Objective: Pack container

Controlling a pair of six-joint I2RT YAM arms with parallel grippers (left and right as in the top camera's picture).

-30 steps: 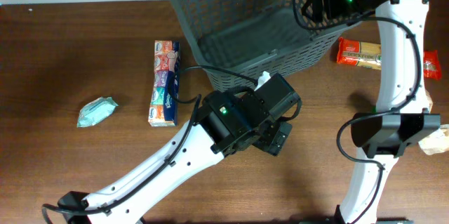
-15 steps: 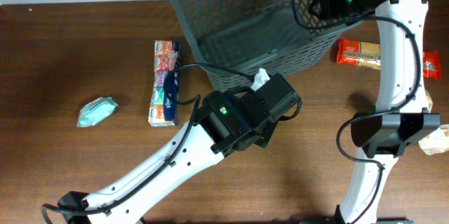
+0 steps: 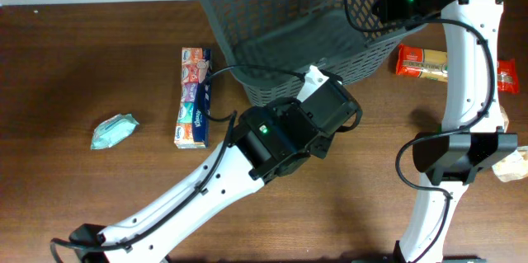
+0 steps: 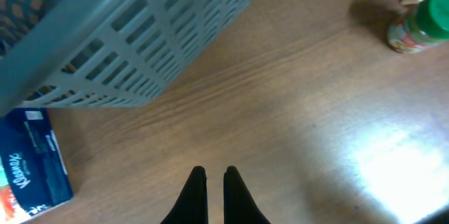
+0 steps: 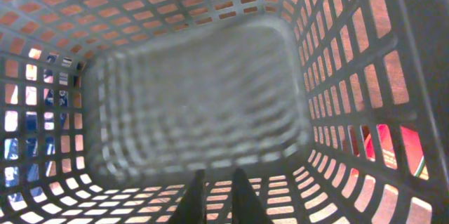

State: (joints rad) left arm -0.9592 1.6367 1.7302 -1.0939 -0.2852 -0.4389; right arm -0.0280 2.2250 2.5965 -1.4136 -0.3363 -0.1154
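The container (image 3: 289, 32), a big dark grey lattice basket, stands at the back centre of the table with nothing visible inside. My left gripper (image 4: 212, 176) hovers shut and holding nothing over bare wood just in front of the container's near wall (image 4: 140, 41); in the overhead view its wrist (image 3: 318, 115) covers the fingers. My right gripper (image 5: 216, 180) reaches in over the container's right rim (image 3: 373, 3). Its fingers stand close together in front of the inner lattice wall (image 5: 295, 182), above the solid floor (image 5: 196, 97), and no object shows between them.
A Kleenex tissue multipack (image 3: 195, 96) (image 4: 31, 161) lies left of the container, and a teal pouch (image 3: 114, 131) further left. A red-and-yellow packet (image 3: 423, 62) lies right of the container. A green-capped bottle (image 4: 421, 27) stands nearby.
Both grippers went from open to shut. The left wrist swung toward the container's front wall. The container and the other items stayed put.
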